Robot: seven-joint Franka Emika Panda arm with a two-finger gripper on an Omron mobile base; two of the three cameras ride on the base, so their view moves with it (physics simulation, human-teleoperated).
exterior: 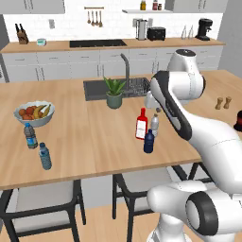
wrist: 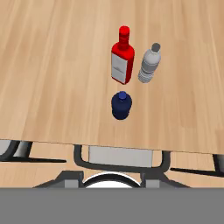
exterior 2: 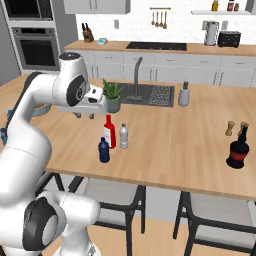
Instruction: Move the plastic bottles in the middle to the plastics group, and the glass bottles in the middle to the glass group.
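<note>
Three bottles stand together mid-counter. The red glass bottle (exterior: 141, 125) (exterior 2: 109, 132) (wrist: 122, 62) has a white label. Beside it is a clear plastic bottle (exterior: 154, 124) (exterior 2: 123, 136) (wrist: 150, 64). A navy plastic bottle (exterior: 149, 142) (exterior 2: 104, 151) (wrist: 121, 105) stands nearest the front edge. Two blue-labelled water bottles (exterior: 30, 135) (exterior: 45, 156) stand at the counter's left end. At the right end stands a dark glass bottle (exterior 2: 238, 150). My gripper (exterior 2: 84, 116) hovers above the counter, up and left of the trio. Its fingers are apart with nothing between them.
A fruit bowl (exterior: 34, 113) sits behind the water bottles. A potted plant (exterior: 114, 92) and the sink (exterior: 97, 88) lie behind the trio. A grey canister (exterior 2: 184, 95) and two shakers (exterior 2: 235, 128) stand to the right. Chairs (exterior: 42, 198) are tucked under the front edge.
</note>
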